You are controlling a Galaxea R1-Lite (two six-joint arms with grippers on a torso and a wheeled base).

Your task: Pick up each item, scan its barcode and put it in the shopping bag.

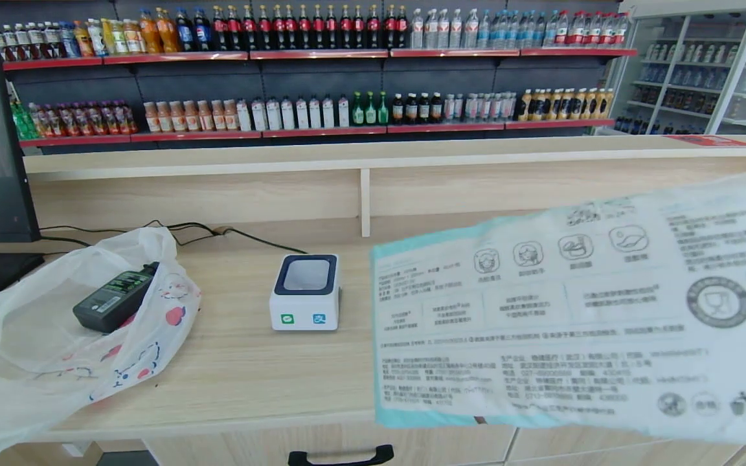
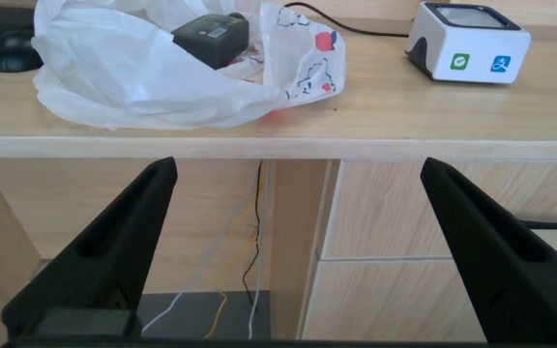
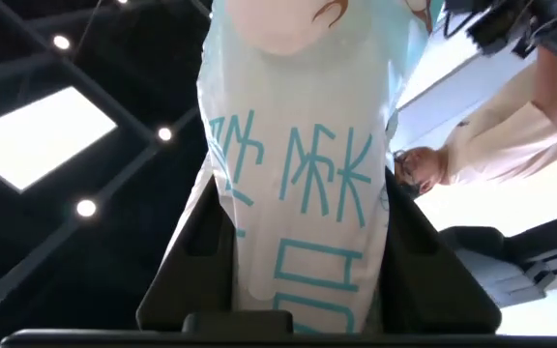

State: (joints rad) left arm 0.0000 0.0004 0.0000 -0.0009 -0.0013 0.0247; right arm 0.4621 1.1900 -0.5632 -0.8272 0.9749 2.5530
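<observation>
- Right wrist view: right claw [image 3: 298, 208] clenched on one end of pack [image 3: 293, 106].
- Pack likely light, floppy, slick; deep end pinch suits.
- Released: left claw [image 2: 298, 193], scanner [image 2: 467, 43] beyond it.

wood counter [image 1: 250, 362] | red drink shelves [image 1: 321, 55] behind | glass fridge [image 1: 690, 71] at right | dark ceiling [image 3: 27, 242], panel light [image 3: 37, 135]

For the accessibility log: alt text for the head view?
A white and teal printed plastic packet is held up close on the right, above a light wooden counter. At centre stands a white cube barcode scanner; at left a white plastic shopping bag with a dark grey device on it.
</observation>
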